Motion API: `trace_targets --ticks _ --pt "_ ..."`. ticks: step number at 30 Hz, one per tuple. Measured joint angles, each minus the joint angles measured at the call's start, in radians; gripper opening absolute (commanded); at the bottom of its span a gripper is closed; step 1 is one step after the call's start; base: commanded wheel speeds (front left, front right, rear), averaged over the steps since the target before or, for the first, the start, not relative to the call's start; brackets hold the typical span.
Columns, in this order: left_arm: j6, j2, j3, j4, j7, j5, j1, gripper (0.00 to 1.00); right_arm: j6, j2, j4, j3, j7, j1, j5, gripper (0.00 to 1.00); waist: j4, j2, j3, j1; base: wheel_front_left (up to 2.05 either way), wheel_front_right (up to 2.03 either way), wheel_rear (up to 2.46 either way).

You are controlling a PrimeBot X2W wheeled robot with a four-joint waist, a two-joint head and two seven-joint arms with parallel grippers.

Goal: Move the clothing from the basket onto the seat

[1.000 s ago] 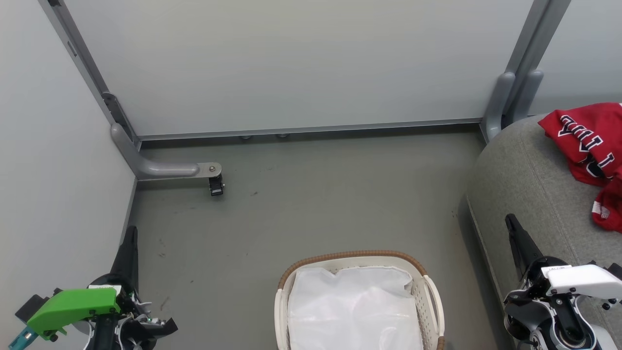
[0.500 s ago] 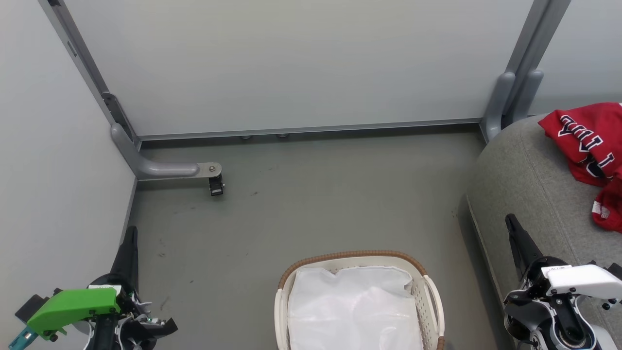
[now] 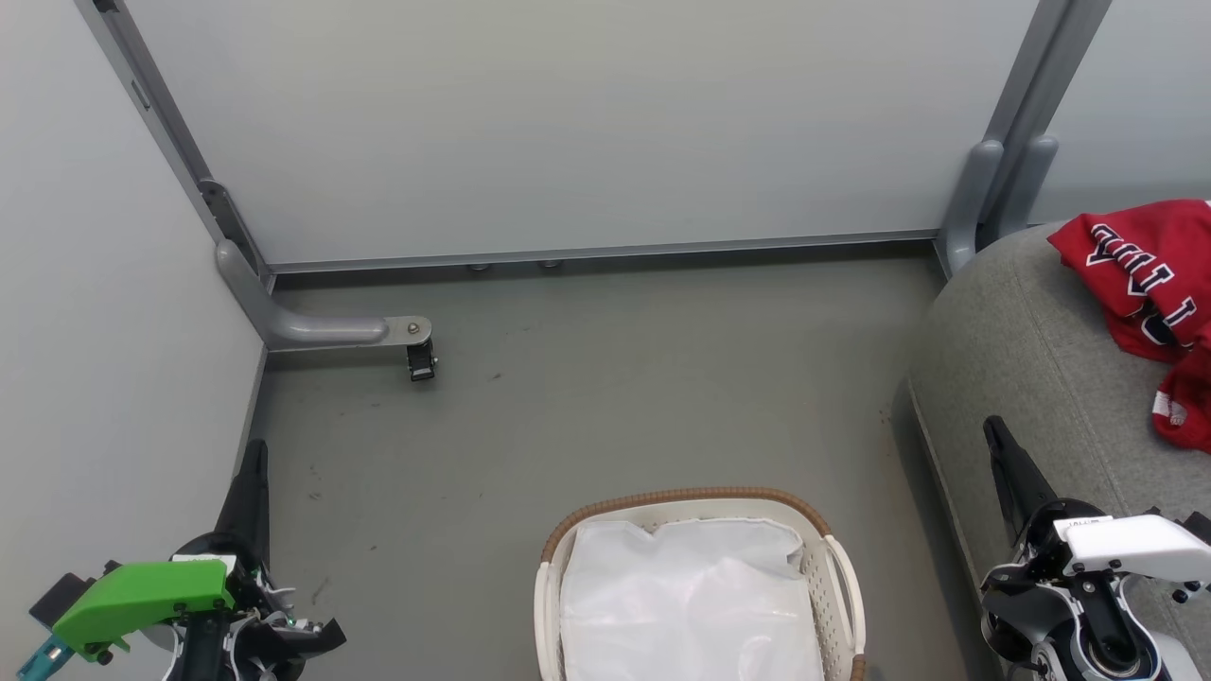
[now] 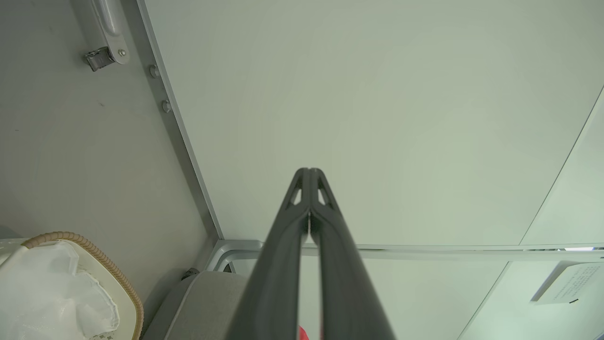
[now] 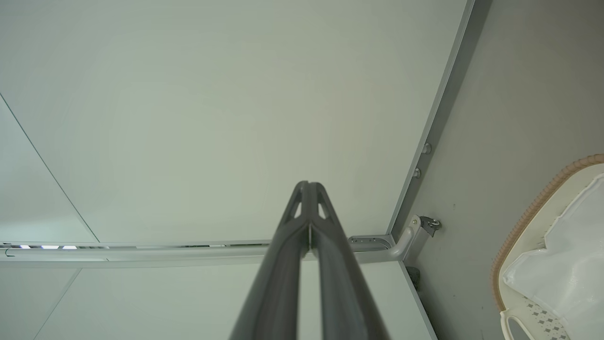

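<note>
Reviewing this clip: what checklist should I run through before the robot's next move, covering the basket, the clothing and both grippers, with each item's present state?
1. Basket free of red clothing: cannot tell. The white liner sheet is what shows inside, but the basket's near end is cut off by the picture's edge.
2. Clothing on the seat: ok. Two red pieces lie on the grey cushion, running past the picture's right edge.
3. Left gripper empty: ok. Its fingers are shut together with nothing between them.
4. Right gripper empty: ok. It is shut and holds nothing.
5. Grippers apart from the basket: ok. Both are off its rim.
</note>
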Motion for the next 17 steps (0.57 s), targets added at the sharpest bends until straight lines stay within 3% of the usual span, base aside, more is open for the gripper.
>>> trace_targets --ticks 17 --pt "0.0 0.0 0.0 0.0 0.0 0.0 0.0 0.0 0.0 0.0 0.0 0.0 0.0 0.0 0.0 0.0 0.0 0.0 0.0 0.0 0.0 0.0 0.0"
